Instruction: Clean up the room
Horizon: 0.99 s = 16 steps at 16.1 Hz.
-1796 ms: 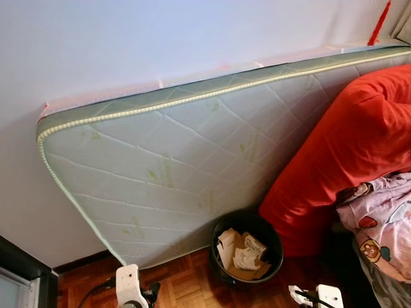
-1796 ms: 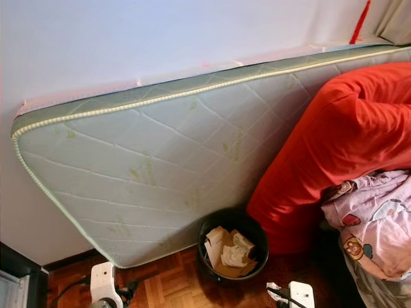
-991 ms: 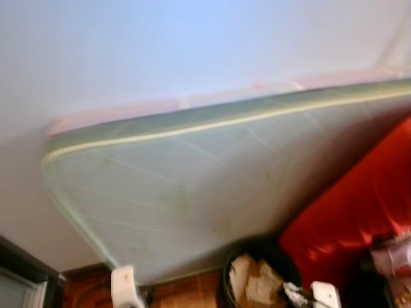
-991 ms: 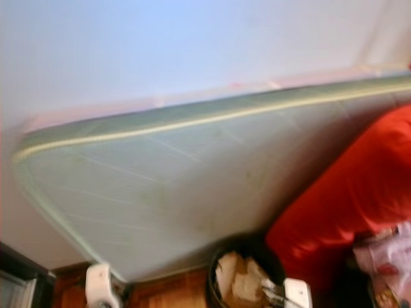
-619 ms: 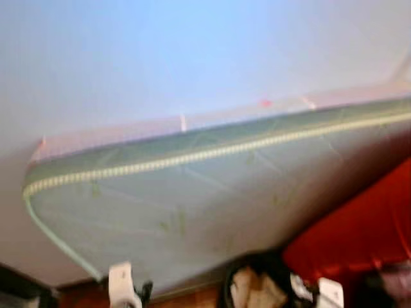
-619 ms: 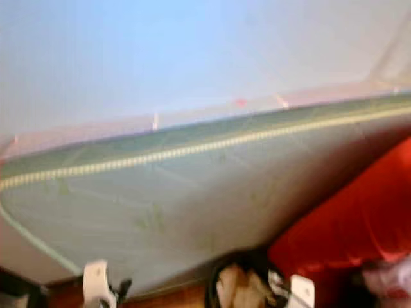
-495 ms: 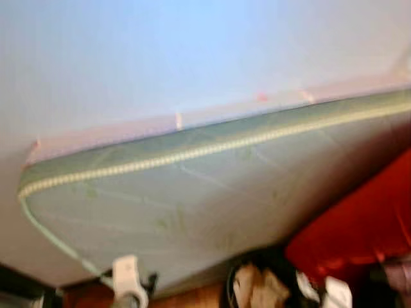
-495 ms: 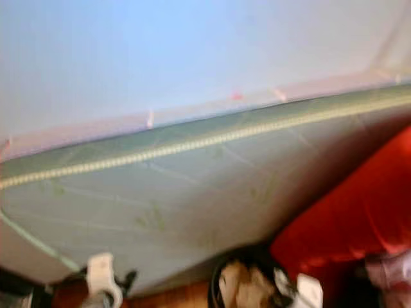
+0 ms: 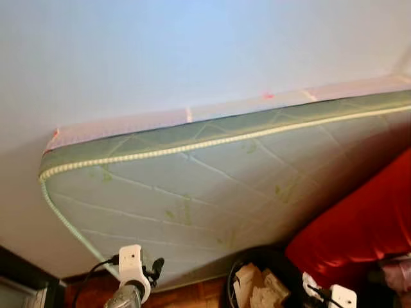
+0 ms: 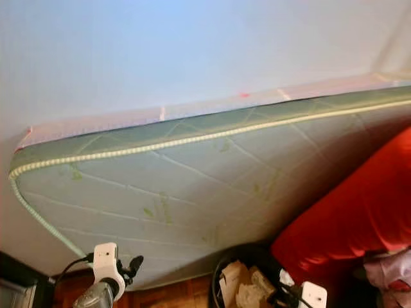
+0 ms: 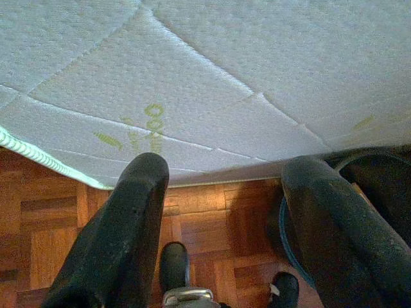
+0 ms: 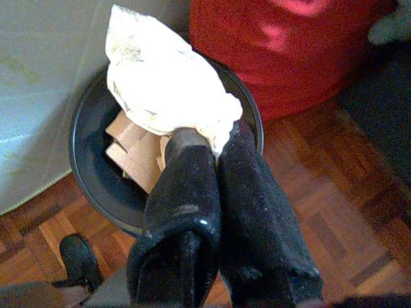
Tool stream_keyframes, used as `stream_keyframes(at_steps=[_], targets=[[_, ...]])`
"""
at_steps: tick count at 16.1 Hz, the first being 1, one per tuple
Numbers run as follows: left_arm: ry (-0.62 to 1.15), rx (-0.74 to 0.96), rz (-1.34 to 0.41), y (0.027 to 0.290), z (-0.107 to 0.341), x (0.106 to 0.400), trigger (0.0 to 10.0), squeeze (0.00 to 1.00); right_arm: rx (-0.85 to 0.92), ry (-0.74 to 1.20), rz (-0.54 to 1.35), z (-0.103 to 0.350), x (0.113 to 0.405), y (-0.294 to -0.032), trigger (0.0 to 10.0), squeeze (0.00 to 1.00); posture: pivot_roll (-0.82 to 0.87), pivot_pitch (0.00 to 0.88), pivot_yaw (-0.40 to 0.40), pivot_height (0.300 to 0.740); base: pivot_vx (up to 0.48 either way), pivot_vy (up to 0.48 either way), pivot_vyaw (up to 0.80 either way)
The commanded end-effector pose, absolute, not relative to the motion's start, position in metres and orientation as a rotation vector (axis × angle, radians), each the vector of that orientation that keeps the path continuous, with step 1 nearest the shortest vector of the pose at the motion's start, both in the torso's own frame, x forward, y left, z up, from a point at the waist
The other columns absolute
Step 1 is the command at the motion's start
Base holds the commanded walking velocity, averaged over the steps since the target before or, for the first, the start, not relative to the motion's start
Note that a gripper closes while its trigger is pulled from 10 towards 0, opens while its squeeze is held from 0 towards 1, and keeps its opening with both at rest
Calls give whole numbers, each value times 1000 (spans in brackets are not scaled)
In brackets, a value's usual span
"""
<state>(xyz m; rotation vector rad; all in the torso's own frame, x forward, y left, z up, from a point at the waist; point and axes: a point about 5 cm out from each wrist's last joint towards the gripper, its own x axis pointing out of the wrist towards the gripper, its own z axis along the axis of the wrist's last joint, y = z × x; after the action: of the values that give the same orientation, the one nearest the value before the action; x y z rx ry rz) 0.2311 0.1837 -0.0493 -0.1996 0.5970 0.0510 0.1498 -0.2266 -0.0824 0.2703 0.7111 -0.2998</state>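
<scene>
In the right wrist view my right gripper (image 12: pixel 215 138) is shut on a crumpled white paper wad (image 12: pixel 160 77), held above the black waste bin (image 12: pixel 90 173) that holds brown cardboard scraps (image 12: pixel 131 151). The bin (image 9: pixel 241 269) stands on the wood floor at the foot of the mattress, with the right wrist (image 9: pixel 340 296) beside it in the eye views. My left gripper (image 11: pixel 221 192) is open with nothing between its fingers, facing the mattress's lower edge. Its wrist (image 9: pixel 130 263) rises at the lower left.
A quilted pale green mattress (image 9: pixel 212 186) leans on the white wall. A red cushion (image 9: pixel 359 224) leans against it at the right, with a patterned cloth (image 9: pixel 395 273) below. Parquet floor (image 11: pixel 38 231) lies underneath. A dark furniture edge (image 9: pixel 22 276) stands at the far left.
The camera has tilted up and the blur has cleared, so the bin sits lower in the picture. The left wrist has risen a little in view.
</scene>
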Motion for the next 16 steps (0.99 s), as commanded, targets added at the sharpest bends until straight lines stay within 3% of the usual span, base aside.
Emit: stream_keyframes(at_steps=[1,3,6,11,16], targets=[[558,-199,42,183,-45,235,10000,0,275,578,-306,-58,198,-234,10000,0,91,73,-5,740,0,0,0],[516,-194,13,180,-41,239,10000,0,276,428,-290,-24,248,-239,10000,0,94,68,-2,740,0,0,0],[487,-193,-1,178,-37,242,10000,0,278,366,-261,-9,266,-235,10000,0,88,60,3,740,0,0,0],[472,-197,-4,174,-38,239,10000,0,255,524,-234,-37,239,-223,10000,0,86,56,7,740,0,0,0],[470,-190,-12,172,-38,239,10000,0,265,583,-180,-46,231,-212,10000,0,94,56,3,740,0,0,0]])
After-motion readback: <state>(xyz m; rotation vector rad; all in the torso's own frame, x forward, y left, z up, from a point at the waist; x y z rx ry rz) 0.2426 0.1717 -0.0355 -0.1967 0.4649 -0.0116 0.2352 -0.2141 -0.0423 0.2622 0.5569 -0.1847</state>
